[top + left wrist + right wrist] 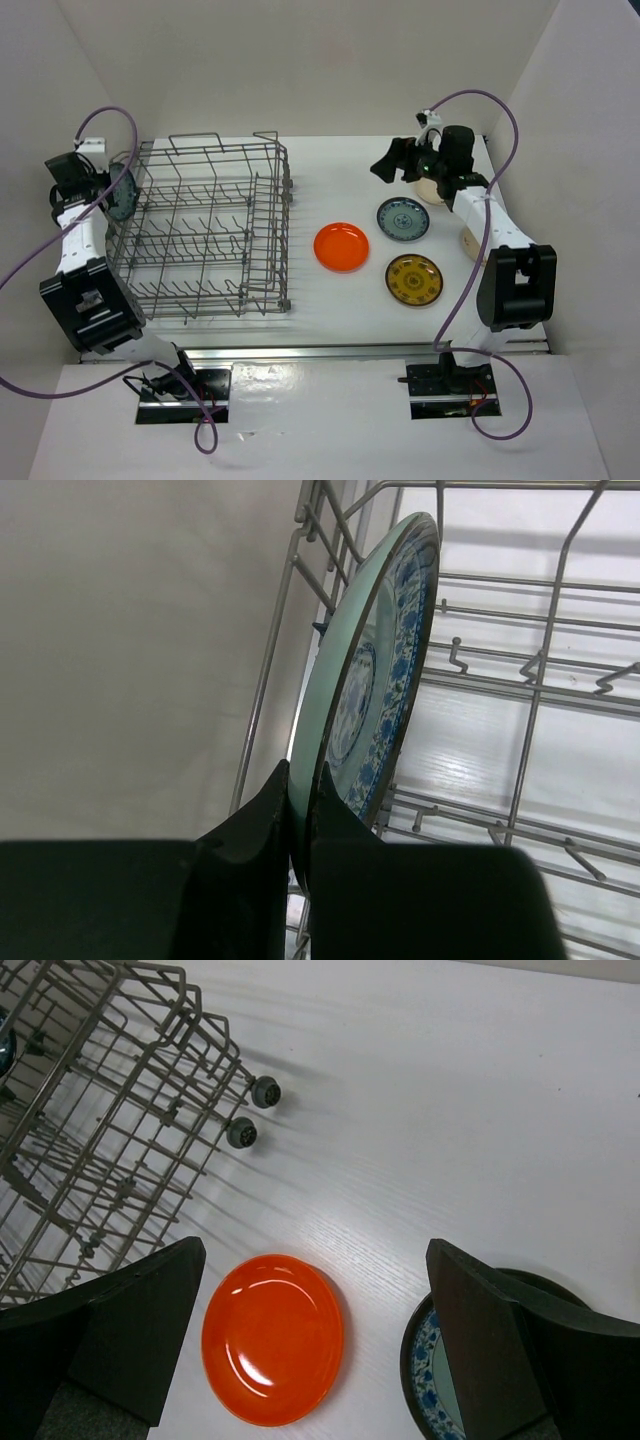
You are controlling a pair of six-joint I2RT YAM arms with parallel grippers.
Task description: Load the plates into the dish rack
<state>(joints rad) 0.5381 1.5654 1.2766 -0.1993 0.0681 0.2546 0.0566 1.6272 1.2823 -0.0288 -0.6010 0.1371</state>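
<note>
The left gripper (302,780) is clenched on the rim of a blue-green patterned plate (378,670), holding it on edge and nearly upright at the left end of the dish rack (205,235). The plate sits right against the wires there, but whether it is inside them or just outside cannot be told. The right gripper (312,1255) hangs released, its jaws spread wide and holding nothing, above the table (330,170) on the right side. Three plates lie flat below it, well clear of the rack: an orange plate (341,246) nearest the rack, a second blue-green plate (403,219) just beside it, and a yellow-brown patterned plate (414,279) nearer the arm bases. Two cream pieces (468,245) show by the right arm, mostly hidden.
</note>
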